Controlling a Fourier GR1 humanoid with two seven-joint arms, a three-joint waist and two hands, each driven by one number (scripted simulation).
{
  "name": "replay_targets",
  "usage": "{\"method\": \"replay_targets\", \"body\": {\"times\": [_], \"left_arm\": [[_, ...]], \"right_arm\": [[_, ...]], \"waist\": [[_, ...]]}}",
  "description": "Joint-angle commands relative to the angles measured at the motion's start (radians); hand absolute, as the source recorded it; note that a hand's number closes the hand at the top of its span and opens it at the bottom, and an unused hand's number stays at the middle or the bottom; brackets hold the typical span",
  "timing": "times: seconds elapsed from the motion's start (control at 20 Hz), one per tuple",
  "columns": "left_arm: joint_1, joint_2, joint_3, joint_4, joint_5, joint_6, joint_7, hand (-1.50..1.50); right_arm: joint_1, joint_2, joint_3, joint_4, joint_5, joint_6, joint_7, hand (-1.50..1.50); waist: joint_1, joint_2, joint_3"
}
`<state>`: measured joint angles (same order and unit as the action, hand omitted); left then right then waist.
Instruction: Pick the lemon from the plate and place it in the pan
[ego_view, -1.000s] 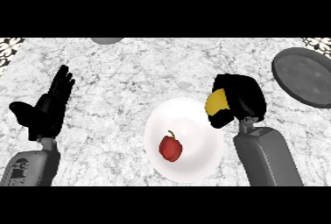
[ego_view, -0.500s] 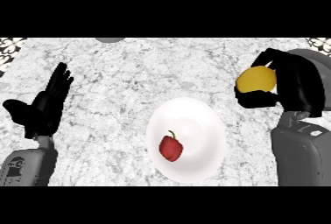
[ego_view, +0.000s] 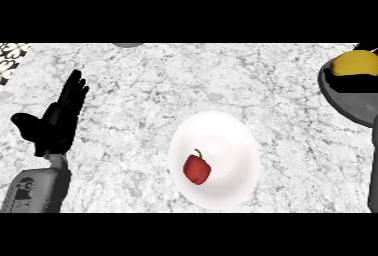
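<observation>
The yellow lemon (ego_view: 356, 63) is at the far right edge, held over the dark grey pan (ego_view: 353, 102), with my right hand (ego_view: 354, 83) curled round it; only part of that hand shows. The white plate (ego_view: 229, 150) lies in the middle of the counter with a red pepper (ego_view: 196, 168) on it. My left hand (ego_view: 55, 122) rests open at the left, fingers up, away from everything.
The marble counter spreads around the plate. A grey round object (ego_view: 127, 44) peeks in at the top edge. A patterned strip (ego_view: 11, 57) runs along the upper left corner.
My right hand has carried the lemon right, from beside the plate's rim to above the pan. The left hand has barely moved.
</observation>
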<state>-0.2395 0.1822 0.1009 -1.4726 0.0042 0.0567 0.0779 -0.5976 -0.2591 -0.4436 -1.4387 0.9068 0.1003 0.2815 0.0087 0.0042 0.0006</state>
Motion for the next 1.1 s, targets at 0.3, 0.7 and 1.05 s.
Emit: {"method": "replay_targets", "body": {"times": [0.3, 0.7, 1.05], "left_arm": [[-0.052, -0.003, -0.005, 0.009, -0.003, -0.001, 0.019, 0.0], [-0.048, -0.034, -0.041, 0.011, -0.019, 0.002, 0.02, 0.0], [-0.092, 0.003, -0.013, 0.018, 0.006, -0.027, 0.039, 0.0]], "right_arm": [[-0.062, -0.311, -0.128, 0.585, 0.06, -0.267, -0.334, 1.5], [-0.127, -0.418, -0.211, 0.95, 0.043, -0.457, -0.495, 1.5], [-0.173, -0.443, -0.275, 1.119, -0.024, -0.395, -0.525, -1.5]], "waist": [[0.03, 0.016, 0.002], [0.055, 0.027, 0.006], [0.073, 0.034, 0.008]]}}
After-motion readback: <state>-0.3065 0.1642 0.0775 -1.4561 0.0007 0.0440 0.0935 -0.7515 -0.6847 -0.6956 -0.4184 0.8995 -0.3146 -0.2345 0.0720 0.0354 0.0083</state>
